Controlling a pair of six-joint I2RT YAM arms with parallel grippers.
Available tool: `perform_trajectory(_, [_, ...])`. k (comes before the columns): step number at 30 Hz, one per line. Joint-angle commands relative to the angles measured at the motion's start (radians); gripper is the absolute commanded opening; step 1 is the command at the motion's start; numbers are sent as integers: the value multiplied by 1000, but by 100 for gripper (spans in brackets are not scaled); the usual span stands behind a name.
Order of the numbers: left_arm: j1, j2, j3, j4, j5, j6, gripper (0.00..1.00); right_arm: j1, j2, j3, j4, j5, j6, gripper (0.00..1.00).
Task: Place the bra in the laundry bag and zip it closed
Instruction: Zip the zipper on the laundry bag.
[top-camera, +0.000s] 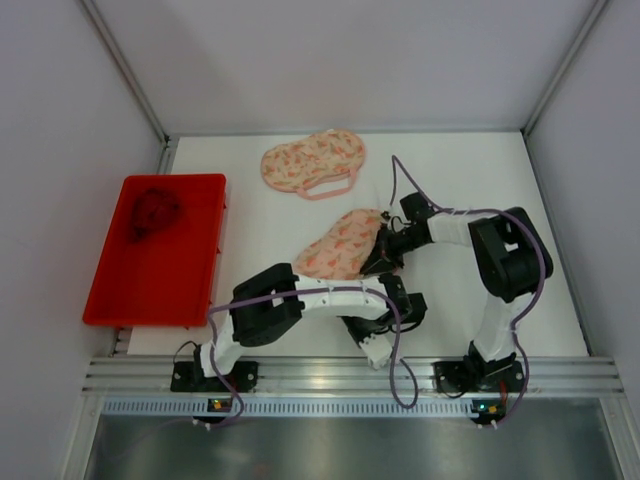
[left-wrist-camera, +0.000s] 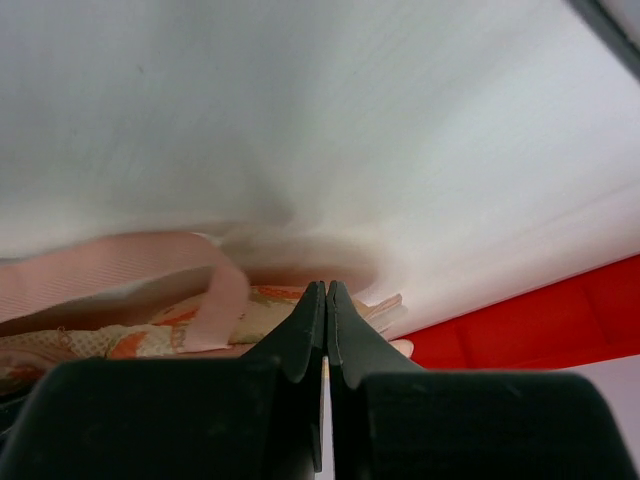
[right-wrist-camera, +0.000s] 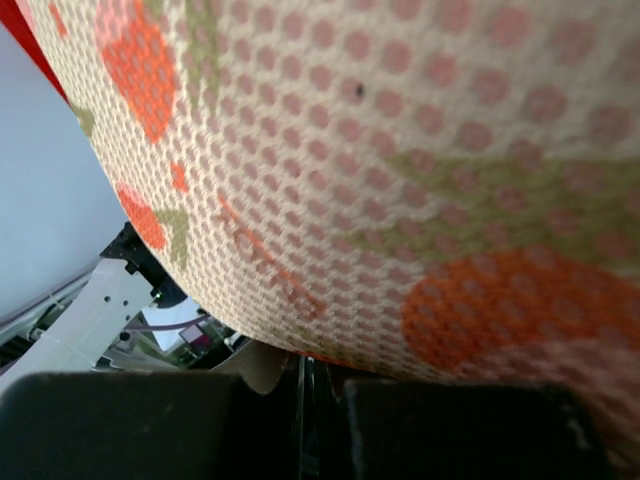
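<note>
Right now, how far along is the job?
Done: nothing; the bra, apparently that dark bundle, sits in the tray. In hand: right gripper grips the bag by its edge; left gripper is shut right by it. Left: bagging, zipping.

Soft, even light falls from overhead, bright on the white table (top-camera: 500, 180) right of the red tray (top-camera: 150, 285), with faint shadows and no hard glare. Up close, right of the tray, the pink strap (left-wrist-camera: 120, 270) smears out of focus, while the patterned mesh (right-wrist-camera: 400, 180) shows a fairly crisp weave that blurs and darkens along the bottom edge.
</note>
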Motion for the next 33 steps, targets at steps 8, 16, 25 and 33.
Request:
perform_trajectory(8, [-2,-26,60,64,-2,-117,0,-36,14,179,-165,-32,-157,19])
perform_trajectory(16, [36,90,253,82,-19,-181,0,-74,-77,230,-479,0,-370,67])
perform_trajectory(25, [44,112,305,136,-40,-192,0,-45,-88,72,-358,-122,-311,72])
perform_trajectory(33, [39,63,307,154,17,-241,0,-22,-25,86,-340,-148,-303,37])
